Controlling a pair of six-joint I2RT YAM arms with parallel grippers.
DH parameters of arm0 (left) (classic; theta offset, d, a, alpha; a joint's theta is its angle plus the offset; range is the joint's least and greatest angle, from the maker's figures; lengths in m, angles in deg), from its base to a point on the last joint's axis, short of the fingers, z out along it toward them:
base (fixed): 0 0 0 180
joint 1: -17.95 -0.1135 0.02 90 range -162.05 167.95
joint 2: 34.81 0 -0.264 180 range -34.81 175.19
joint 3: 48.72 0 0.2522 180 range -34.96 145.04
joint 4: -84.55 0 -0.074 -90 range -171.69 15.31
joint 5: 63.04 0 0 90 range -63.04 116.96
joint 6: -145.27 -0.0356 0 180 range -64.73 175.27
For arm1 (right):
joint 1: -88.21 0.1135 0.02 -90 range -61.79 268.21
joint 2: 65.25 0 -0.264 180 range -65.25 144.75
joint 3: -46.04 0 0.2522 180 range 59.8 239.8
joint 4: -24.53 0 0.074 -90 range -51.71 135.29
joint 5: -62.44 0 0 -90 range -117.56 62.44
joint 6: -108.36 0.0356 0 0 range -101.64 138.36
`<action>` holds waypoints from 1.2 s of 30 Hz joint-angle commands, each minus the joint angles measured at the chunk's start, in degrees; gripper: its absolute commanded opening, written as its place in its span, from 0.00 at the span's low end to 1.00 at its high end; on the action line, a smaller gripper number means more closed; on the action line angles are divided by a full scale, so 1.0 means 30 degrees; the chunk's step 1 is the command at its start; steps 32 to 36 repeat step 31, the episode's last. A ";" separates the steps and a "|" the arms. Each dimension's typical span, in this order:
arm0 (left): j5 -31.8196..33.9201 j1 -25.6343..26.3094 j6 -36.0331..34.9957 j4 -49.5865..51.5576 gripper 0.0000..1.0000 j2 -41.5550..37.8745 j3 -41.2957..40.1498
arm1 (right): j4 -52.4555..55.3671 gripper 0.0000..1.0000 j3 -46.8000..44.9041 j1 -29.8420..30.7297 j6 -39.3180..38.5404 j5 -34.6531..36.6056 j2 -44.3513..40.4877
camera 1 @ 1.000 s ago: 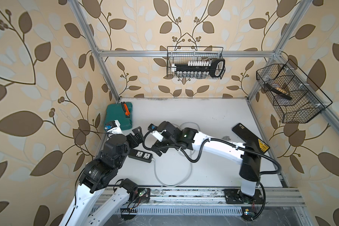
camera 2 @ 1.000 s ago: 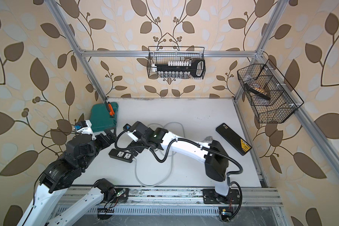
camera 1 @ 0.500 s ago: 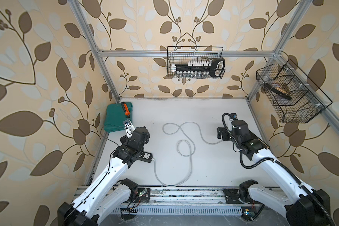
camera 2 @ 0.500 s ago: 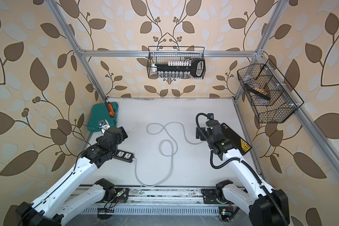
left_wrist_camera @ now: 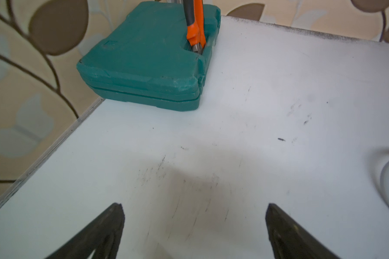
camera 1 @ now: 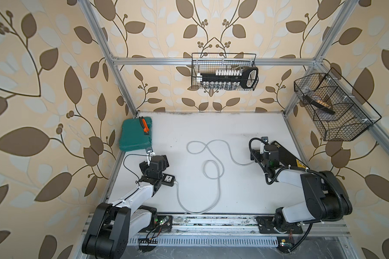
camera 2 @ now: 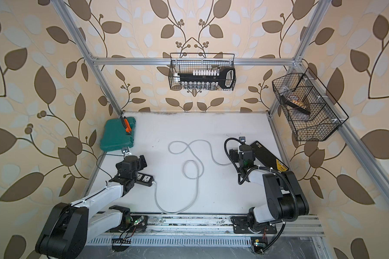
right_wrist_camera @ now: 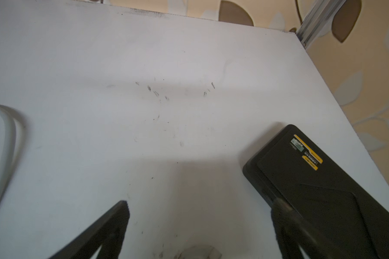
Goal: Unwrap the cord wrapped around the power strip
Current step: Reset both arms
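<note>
The power strip (camera 1: 169, 179) lies flat on the worktop (camera 1: 245, 197) at its left side, socket faces up. Its long axis runs across the worktop, and the end with the cord (camera 1: 195, 213) points toward the middle. The left arm's wrist hangs over its other end, so a top view shows one socket face (camera 1: 167, 178) and a top view shows two (camera 2: 145, 178).

There is one strip and one cord. The cord is off the strip and lies loose on the worktop. From the strip's end it sweeps toward the front rail and bends back. It makes two loops, a small one mid-worktop and a wider one farther back, then runs to the right arm. Its far end is hidden under that arm in both top views.

There are two tools, and both are released and grasp nothing. The left tool (left_wrist_camera: 193, 205) has its fingers wide apart over bare worktop, facing the green case (camera 1: 135, 136). The right tool (right_wrist_camera: 200, 203) is spread the same way, with one finger over the edge of the black case (right_wrist_camera: 323, 190); I cannot tell whether it touches.

There are two cases. One pair of pliers (camera 1: 144, 124) lies on the green one. Two wire baskets hang on the walls, the back basket (camera 1: 195, 67) and the side basket (camera 1: 346, 132).
</note>
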 commanded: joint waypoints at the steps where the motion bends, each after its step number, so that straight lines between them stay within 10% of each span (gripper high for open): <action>1: -0.0808 -0.0204 -0.1609 -0.5842 0.99 0.0242 -0.0426 | -0.3713 0.97 -0.0672 -0.0600 0.0371 -0.0184 0.0035; 13: -0.3066 -0.0946 -0.4009 -1.1441 0.99 0.8265 0.1020 | -0.6003 0.99 -0.1961 -0.1076 0.1217 0.0518 0.0271; 36: -0.3711 -0.1823 -0.2923 -0.8031 0.99 0.7731 0.2278 | -0.5724 0.99 -0.1762 -0.1027 0.1175 0.0507 0.0394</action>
